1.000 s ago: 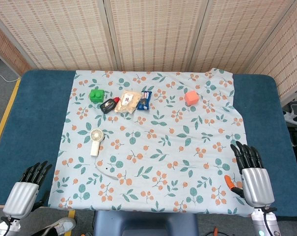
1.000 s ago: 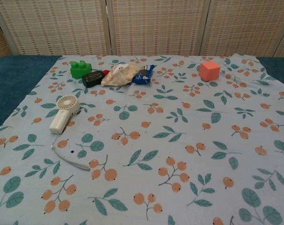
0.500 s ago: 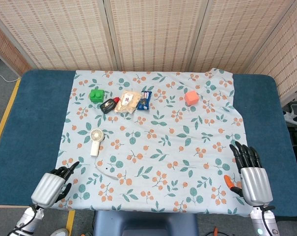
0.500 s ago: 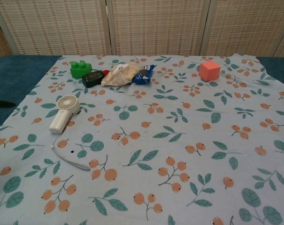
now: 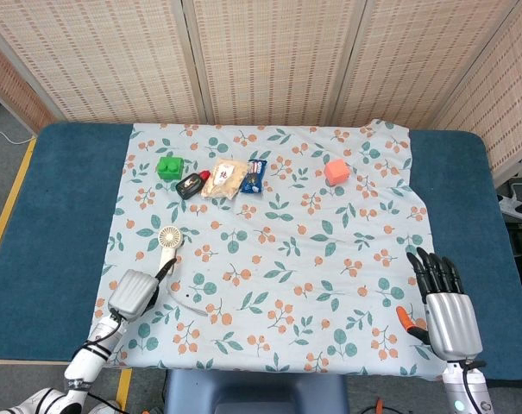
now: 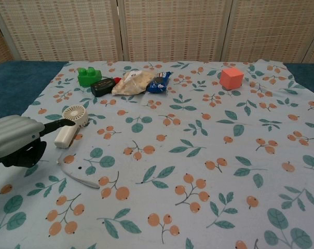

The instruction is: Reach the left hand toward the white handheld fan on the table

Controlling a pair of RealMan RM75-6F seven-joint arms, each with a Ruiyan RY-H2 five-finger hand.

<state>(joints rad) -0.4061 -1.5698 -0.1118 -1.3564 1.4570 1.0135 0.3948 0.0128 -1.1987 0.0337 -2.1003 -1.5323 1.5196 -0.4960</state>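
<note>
The white handheld fan (image 5: pixel 168 247) lies on the floral cloth at the left, round head away from me and handle toward me; the chest view shows the fan (image 6: pixel 73 117) too. My left hand (image 5: pixel 135 291) hovers just short of the handle, its dark fingertips (image 5: pixel 164 270) stretched toward it and holding nothing. In the chest view the left hand (image 6: pixel 15 140) comes in from the left edge, one finger (image 6: pixel 58 124) reaching over the handle. My right hand (image 5: pixel 446 309) rests at the front right of the table, fingers straight and apart, empty.
A thin white cord (image 5: pixel 188 298) curls just right of the left hand. At the back stand a green brick (image 5: pixel 169 166), a black item (image 5: pixel 190 185), a snack bag (image 5: pixel 226 178), a blue packet (image 5: pixel 254 175) and a pink cube (image 5: pixel 335 171). The right hand's thumb is orange-tipped.
The left hand has moved from the table's front left corner up and rightward to just short of the fan's handle. The right hand has stayed put.
</note>
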